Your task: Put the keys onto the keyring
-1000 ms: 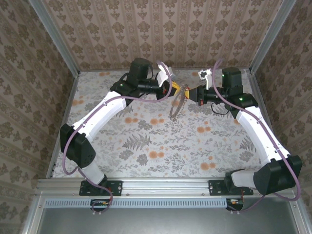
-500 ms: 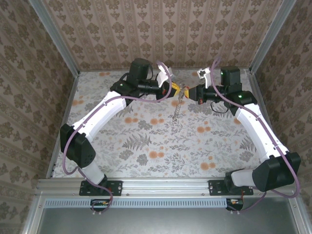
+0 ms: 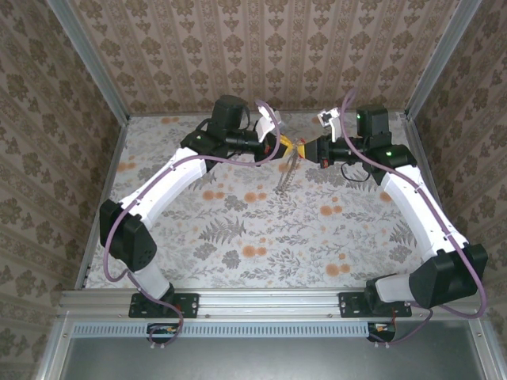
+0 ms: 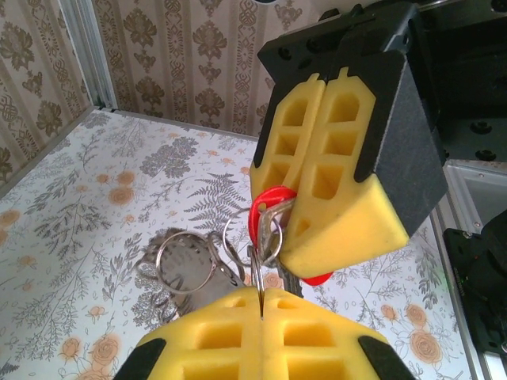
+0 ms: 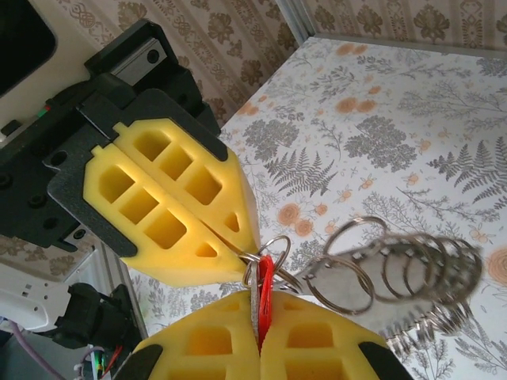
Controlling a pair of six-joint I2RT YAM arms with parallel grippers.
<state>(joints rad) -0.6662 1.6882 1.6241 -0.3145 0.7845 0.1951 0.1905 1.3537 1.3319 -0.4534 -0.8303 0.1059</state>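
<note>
Red oblong key (image 5: pixel 265 286) is pinched in my right pincer (image 5: pixel 258 317), long axis pointing at my left pincer (image 4: pixel 261 299), which clamps the silver metal keyring (image 5: pixel 342 281) touching it.

Far centre blocked: left gripper (image 3: pixel 283 149) and right gripper (image 3: pixel 308 148) meet tip to tip, keys (image 5: pixel 265 289) pinched between them, keyring (image 3: pixel 286 172) dangling beneath. Far wall (image 3: pixel 261 63) close behind. Table (image 3: pixel 253 237) open between the arms, near side.
</note>
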